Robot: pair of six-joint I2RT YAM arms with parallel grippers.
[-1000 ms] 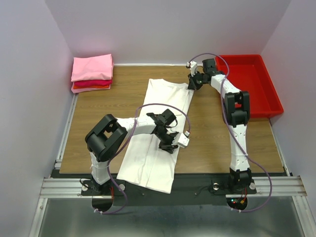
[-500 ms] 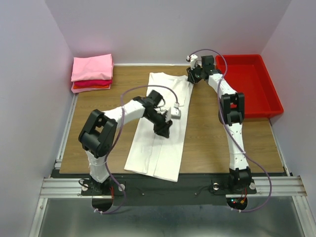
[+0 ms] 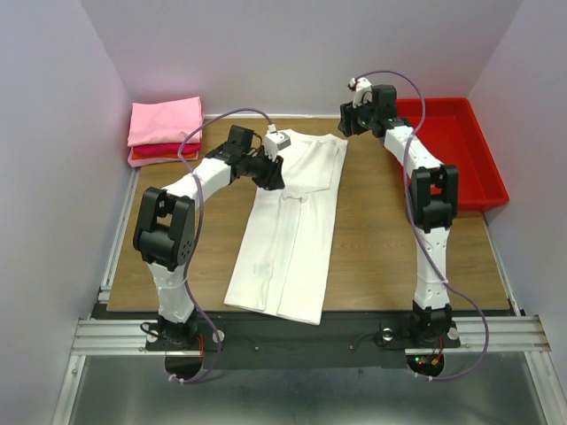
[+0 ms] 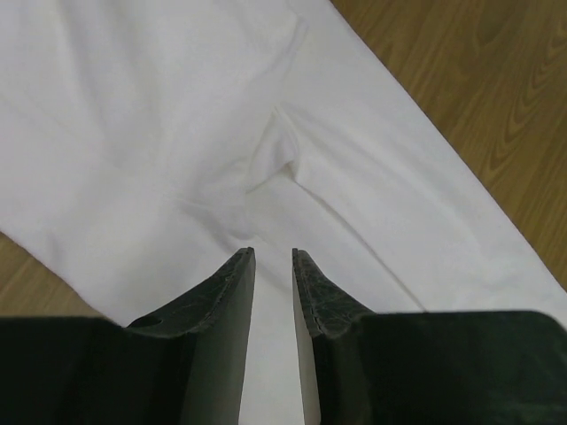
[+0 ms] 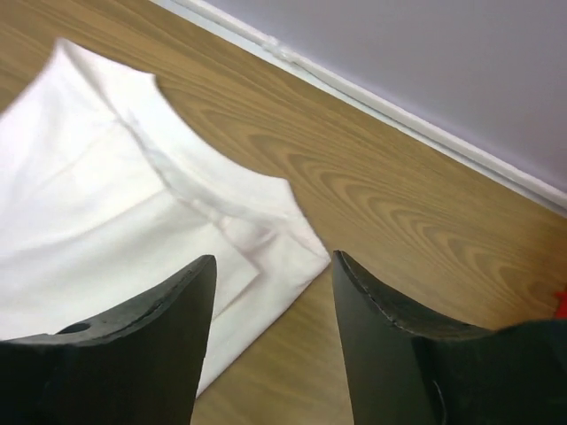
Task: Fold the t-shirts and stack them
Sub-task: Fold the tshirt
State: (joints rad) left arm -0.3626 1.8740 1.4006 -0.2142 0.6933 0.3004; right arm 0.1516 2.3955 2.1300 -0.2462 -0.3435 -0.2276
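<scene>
A long white t-shirt, folded lengthwise, lies flat down the middle of the table. My left gripper hovers low over its far left part, jaws a narrow gap apart with nothing pinched; in the left wrist view only creased white cloth lies beneath. My right gripper stands open just past the shirt's far right corner. In the right wrist view that corner lies loose on the wood between the fingers. Folded pink and red t-shirts are stacked at the far left corner.
A red plastic tray sits at the far right, beside the right arm. The back wall and its white rail run close behind the right gripper. Bare wood shows on both sides of the shirt.
The left gripper swept from the shirt's middle up to its far left part, and the shirt slid away from the front edge. The right gripper opened, let go of the far right corner and rose.
</scene>
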